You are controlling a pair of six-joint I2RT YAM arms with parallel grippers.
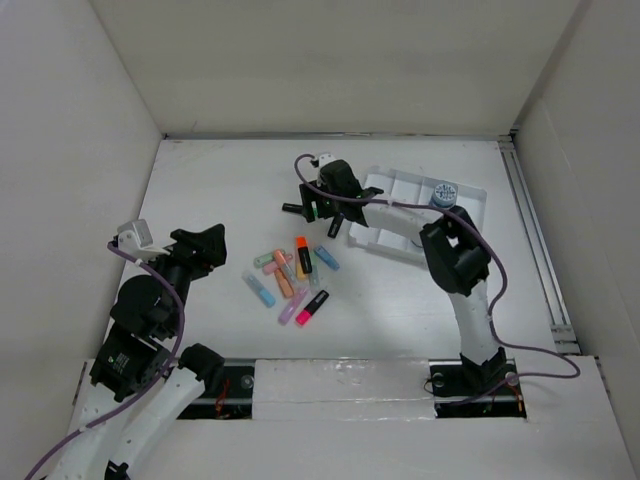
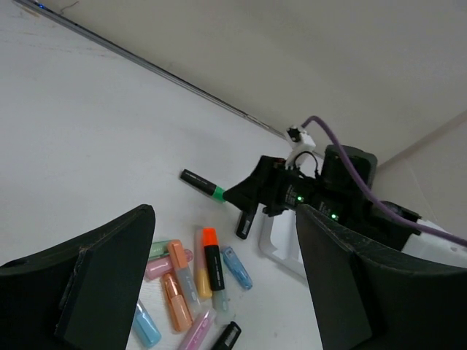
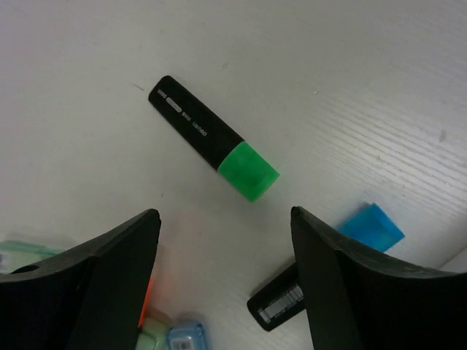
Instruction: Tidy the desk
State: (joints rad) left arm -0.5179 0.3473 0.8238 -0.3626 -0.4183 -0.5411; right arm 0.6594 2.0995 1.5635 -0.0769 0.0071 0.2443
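Little of the tidying looks done. The worktop (image 1: 230,180) fills the floor of the white-walled box, with the tray (image 1: 400,186) at its far right. A loose heap of pastel highlighters (image 1: 288,276) lies left of the tray and nearer the arm bases. Two dark markers lie apart from that heap. The green-capped marker (image 3: 211,146) is left of the tray, and a blue-capped marker (image 3: 292,295) is just beside the tray's left edge. The only thing I can make out on the tray is a round blue-topped item (image 1: 443,192) at its far right corner. The right arm covers much of the compartments, so anything else in them cannot be told. By my reckoning nearly every pen has yet to be gathered.

The right fingers (image 3: 343,277) hang spread wide just left of the tray, above the green-capped marker and clamped on nothing. The left fingers (image 2: 95,284) are also apart and empty, well to the left of the tray beyond the heap.

The worktop lies flat and level, so it points nowhere. Its long axis seems to run from side wall to side wall. That would put it crosswise to the rail (image 1: 537,240) just right of the tray, though the camera's slant makes this uncertain. In the overhead view the green-capped marker lies along that same axis, with its cap toward the tray.
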